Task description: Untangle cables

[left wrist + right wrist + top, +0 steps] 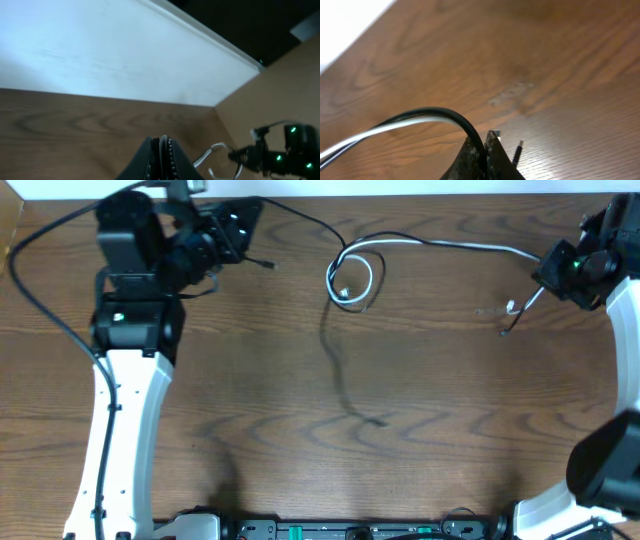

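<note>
Right gripper, right of the cable loop, pinches both cables. Left gripper closed; I can't tell what's held.

left gripper: back-left, jaws pressed closed | right gripper: back-right, jaws pressed closed

A white cable and a black cable hang looped together above the wooden table, near the middle of its far edge. The black cable leads to the left gripper and the white one to the right gripper. Two loose plugs hang just beside the right gripper.
</note>
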{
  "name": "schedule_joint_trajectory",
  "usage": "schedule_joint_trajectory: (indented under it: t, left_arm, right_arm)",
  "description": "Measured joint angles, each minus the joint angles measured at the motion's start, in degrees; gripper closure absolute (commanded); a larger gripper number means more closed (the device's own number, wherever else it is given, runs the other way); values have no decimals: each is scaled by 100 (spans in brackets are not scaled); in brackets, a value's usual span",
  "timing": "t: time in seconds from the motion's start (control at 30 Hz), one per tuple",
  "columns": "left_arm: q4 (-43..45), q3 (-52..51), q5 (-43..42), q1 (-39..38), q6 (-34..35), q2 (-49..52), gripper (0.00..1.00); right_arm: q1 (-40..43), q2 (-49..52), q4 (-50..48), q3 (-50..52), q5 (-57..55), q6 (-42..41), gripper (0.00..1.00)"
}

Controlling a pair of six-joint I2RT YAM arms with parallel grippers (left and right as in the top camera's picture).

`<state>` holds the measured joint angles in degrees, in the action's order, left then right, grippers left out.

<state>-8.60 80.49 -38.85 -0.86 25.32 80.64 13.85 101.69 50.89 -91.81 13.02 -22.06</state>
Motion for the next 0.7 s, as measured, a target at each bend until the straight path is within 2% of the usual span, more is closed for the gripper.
schedule_joint_trajectory:
  t: [0.23,0.5,0.7]
  left_arm:
    - [-310,0,17,599,44,-179,93]
    - [-986,0,20,605,-33,-160,93]
    - [-1910,7,50,595,-356,66,93]
  right_arm:
    - [485,671,114,0,129,138,99]
    - [944,680,173,0,391,223,99]
    - [977,680,190,0,546,444,99]
